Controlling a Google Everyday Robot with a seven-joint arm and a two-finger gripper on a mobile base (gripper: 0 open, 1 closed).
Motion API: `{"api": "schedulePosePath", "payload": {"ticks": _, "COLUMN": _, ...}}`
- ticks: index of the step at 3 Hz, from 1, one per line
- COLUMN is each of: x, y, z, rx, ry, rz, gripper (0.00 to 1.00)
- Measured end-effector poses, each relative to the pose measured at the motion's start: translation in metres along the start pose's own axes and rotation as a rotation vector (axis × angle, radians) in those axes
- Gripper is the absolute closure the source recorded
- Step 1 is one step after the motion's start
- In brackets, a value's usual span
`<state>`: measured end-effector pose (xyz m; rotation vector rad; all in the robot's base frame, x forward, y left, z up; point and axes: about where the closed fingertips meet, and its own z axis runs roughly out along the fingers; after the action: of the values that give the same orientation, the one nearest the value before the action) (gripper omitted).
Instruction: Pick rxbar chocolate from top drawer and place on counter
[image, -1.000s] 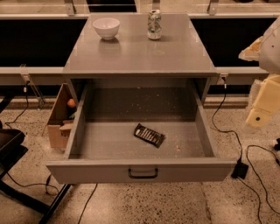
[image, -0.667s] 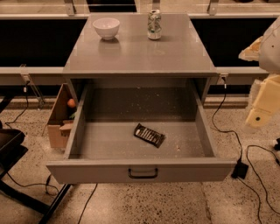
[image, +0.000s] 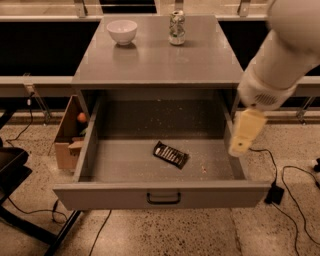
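The rxbar chocolate (image: 170, 154) is black with rows of small white print. It lies on the pale-speckled grey floor of the top drawer (image: 100, 196), whose plain grey front carries a black handle (image: 163, 198). The gripper (image: 245, 134), pale cream-yellow, hangs at 3 o'clock from the bar, over the drawer's right wall, under a white arm (image: 285, 55). The counter (image: 150, 62) is smooth grey with a faint sheen. On it, a white bowl (image: 122, 31) sits at 11 o'clock and a silver can (image: 176, 28) at 12 o'clock. At 9 o'clock from the drawer is a brown cardboard box (image: 64, 137) with something orange (image: 81, 117) inside. The floor (image: 200, 232) is tan speckled terrazzo, crossed by black cables (image: 290, 182).
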<state>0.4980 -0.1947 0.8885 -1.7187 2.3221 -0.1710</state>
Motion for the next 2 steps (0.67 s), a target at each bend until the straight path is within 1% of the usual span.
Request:
{"api": "schedulePosePath", "payload": {"ticks": 1, "x": -0.025, "y": -0.024, "z": 0.073, "rx": 0.016, "ry": 0.002, "rz": 0.041, "gripper": 0.00}}
{"api": "schedulePosePath", "payload": {"ticks": 2, "x": -0.052, "y": -0.033, "z": 0.135, "rx": -0.011, "ry": -0.024, "rz": 0.103, "gripper": 0.00}}
